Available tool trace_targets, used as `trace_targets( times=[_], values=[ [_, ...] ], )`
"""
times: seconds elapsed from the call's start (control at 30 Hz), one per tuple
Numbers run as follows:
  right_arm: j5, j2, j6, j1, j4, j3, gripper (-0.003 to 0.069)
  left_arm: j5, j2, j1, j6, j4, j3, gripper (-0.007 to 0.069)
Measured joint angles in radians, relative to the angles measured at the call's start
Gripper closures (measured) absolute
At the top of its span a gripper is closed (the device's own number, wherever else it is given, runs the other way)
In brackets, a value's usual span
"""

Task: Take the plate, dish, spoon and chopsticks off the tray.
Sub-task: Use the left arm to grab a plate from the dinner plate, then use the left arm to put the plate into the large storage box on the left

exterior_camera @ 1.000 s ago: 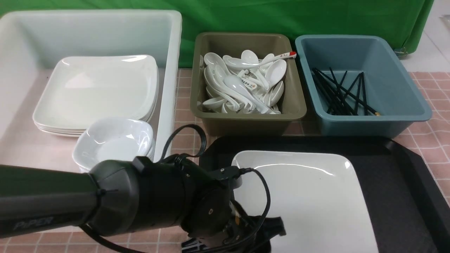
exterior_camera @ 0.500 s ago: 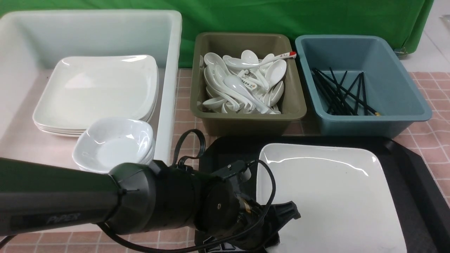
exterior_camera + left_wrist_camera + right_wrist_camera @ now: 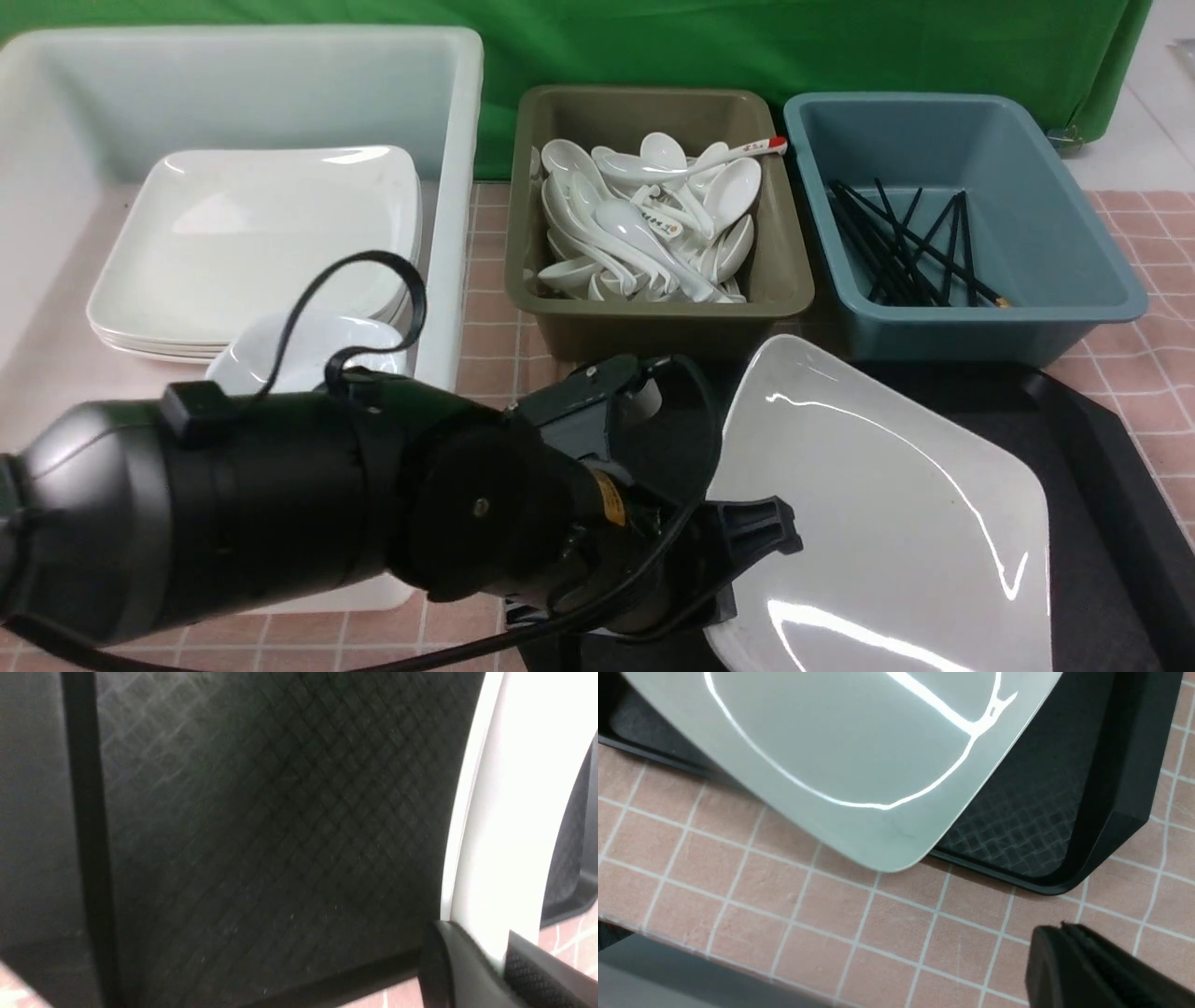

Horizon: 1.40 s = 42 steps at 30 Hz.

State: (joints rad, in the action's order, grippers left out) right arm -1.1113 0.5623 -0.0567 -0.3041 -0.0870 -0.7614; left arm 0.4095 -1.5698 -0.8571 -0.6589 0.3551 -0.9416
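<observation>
Left tool (image 3: 747, 551): pinching plate's (image 3: 878, 504) left edge.
Plate: tilted over tray (image 3: 1111, 485), right of that tool; one corner overhangs counter (image 3: 831, 905).
Right tool (image 3: 1064, 933): pressed together, empty, above counter near tray corner.

Front cam: betw. arms, faces fwd, wide over table (image 3: 485, 243). Both wrist cams v. close, looking down; all share plate (image 3: 887, 504) & tray (image 3: 1102, 457).
</observation>
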Motion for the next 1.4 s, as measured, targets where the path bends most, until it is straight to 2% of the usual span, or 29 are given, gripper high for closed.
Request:
trace_targets(
  times=[0.4, 0.5, 0.67, 0.87, 0.97, 1.0, 1.07, 1.1, 1.13, 1.17, 1.2, 1.23, 1.27, 1.33, 1.37, 1.4],
  values=[
    [0.003, 0.0, -0.001, 0.0, 0.0, 0.0, 0.0616, 0.015, 0.167, 0.021, -0.004, -0.038, -0.023, 0.0579],
    [0.004, 0.0, -0.001, 0.0, 0.0, 0.0, 0.0616, 0.014, 0.232, 0.061, -0.004, -0.044, -0.047, 0.0579],
    [0.016, 0.0, 0.0, 0.0, 0.0, 0.0, 0.0611, 0.027, 0.37, 0.22, 0.028, -0.052, -0.095, 0.0579],
    [0.042, 0.0, 0.0, 0.0, 0.0, 0.0, 0.0608, 0.16, 0.517, 0.498, 0.124, -0.053, -0.133, 0.0579],
    [0.05, 0.0, 0.0, 0.0, 0.0, 0.0, 0.0608, 0.252, 0.567, 0.692, 0.185, -0.047, -0.147, 0.0579],
    [0.052, 0.0, 0.0, 0.0, 0.001, 0.0, 0.0608, 0.28, 0.576, 0.794, 0.225, -0.028, -0.154, 0.0579],
    [0.053, 0.0, 0.0, 0.0, 0.001, 0.0, 0.0608, 0.314, 0.575, 0.915, 0.313, 0.038, -0.159, 0.0579],
    [0.054, 0.0, 0.0, 0.0, 0.001, 0.0, 0.0608, 0.316, 0.573, 0.945, 0.325, 0.05, -0.159, 0.0579],
    [0.056, 0.0, 0.0, 0.0, 0.001, 0.0, 0.0608, 0.348, 0.554, 1.081, 0.456, 0.179, -0.16, 0.0579],
    [0.057, 0.0, -0.001, 0.0, 0.001, 0.0, 0.0608, 0.371, 0.535, 1.154, 0.537, 0.271, -0.16, 0.0579],
    [0.058, 0.0, -0.001, 0.0, 0.002, 0.0, 0.0608, 0.388, 0.515, 1.196, 0.603, 0.35, -0.161, 0.0579],
    [0.058, 0.0, -0.001, 0.0, 0.002, 0.0, 0.0608, 0.4, 0.509, 1.223, 0.619, 0.37, -0.161, 0.0579],
    [0.058, 0.0, -0.001, 0.0, 0.002, 0.0, 0.0608, 0.437, 0.461, 1.298, 0.728, 0.508, -0.163, 0.0579],
    [0.058, 0.0, -0.001, 0.0, 0.002, 0.0, 0.0607, 0.492, 0.372, 1.414, 0.86, 0.681, -0.163, 0.0579],
    [0.058, 0.0, -0.001, 0.0, 0.002, 0.0, 0.0607, 0.495, 0.364, 1.414, 0.871, 0.694, -0.163, 0.0579],
    [0.058, 0.0, -0.001, 0.0, 0.002, 0.0, 0.0607, 0.507, 0.304, 1.466, 0.93, 0.766, -0.167, 0.0579]
  ],
)
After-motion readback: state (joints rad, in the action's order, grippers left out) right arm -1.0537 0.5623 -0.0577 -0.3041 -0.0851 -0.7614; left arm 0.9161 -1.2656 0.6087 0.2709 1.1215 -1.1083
